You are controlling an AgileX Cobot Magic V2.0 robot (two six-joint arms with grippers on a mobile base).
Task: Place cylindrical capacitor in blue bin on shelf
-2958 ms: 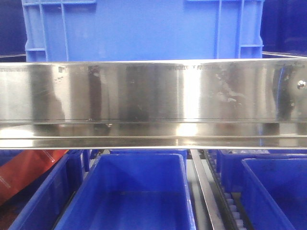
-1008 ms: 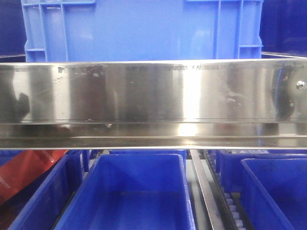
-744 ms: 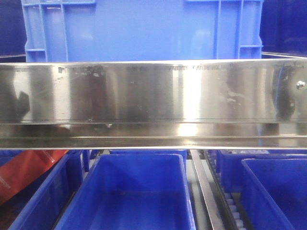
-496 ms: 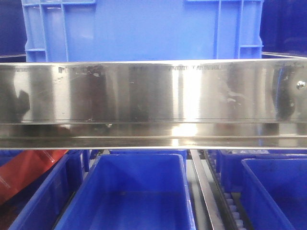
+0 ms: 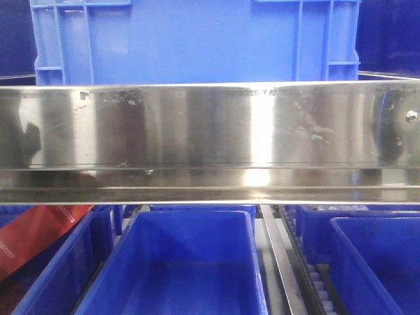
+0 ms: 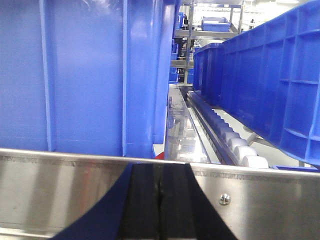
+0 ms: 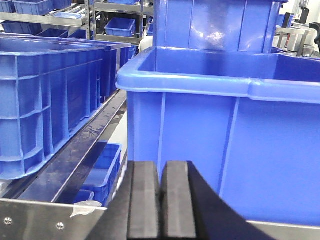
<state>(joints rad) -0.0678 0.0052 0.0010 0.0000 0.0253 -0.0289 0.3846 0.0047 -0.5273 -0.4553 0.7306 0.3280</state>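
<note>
The cylindrical capacitor shows in no view. The shelf's shiny steel front rail [image 5: 210, 125] spans the front view, with a tall blue crate [image 5: 197, 39] on the tier above and an open blue bin [image 5: 190, 262] below it. Neither gripper appears in the front view. In the left wrist view my left gripper [image 6: 160, 200] is shut, pads pressed together with nothing seen between them, right at a steel rail [image 6: 60, 185]. In the right wrist view my right gripper [image 7: 161, 200] is shut and looks empty, just before a large blue bin [image 7: 225, 150].
A red package [image 5: 33, 236] lies in the lower-left bin. More blue bins [image 5: 380, 262] sit lower right. A roller track [image 6: 240, 150] runs between two blue crates [image 6: 270, 75]. Stacked blue crates [image 7: 45, 90] stand left of the right gripper.
Only the dark and bright reflections on the steel rail have shifted slightly. Bins and crate have not moved.
</note>
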